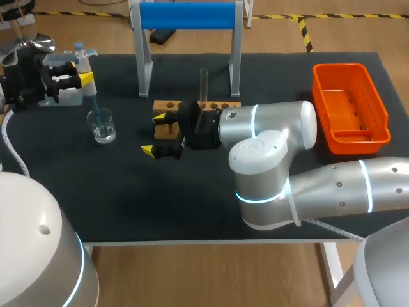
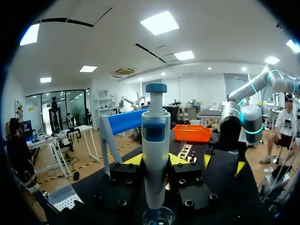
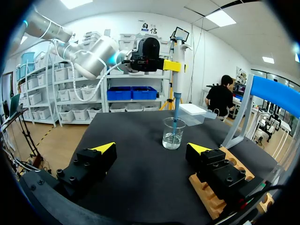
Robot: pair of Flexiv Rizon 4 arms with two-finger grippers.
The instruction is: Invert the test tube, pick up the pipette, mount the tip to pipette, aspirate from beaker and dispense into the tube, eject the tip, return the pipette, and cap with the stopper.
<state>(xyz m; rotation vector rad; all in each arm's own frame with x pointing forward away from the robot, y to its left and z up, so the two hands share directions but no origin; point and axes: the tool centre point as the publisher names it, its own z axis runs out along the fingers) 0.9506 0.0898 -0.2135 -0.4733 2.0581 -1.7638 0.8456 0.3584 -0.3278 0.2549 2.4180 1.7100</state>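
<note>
The white-and-blue pipette [image 2: 156,154] stands upright, its blue tip [image 3: 176,117] in the clear beaker [image 3: 174,134], clamped by my left gripper [image 1: 86,69]. My right gripper [image 1: 154,134] hangs open by the wooden rack [image 1: 220,104].

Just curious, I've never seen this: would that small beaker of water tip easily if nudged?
Probably not: the beaker looks short and wide, with water low inside adding weight. It looks like clear, rigid glass or plastic, so a push might slide it across the black table.
</note>
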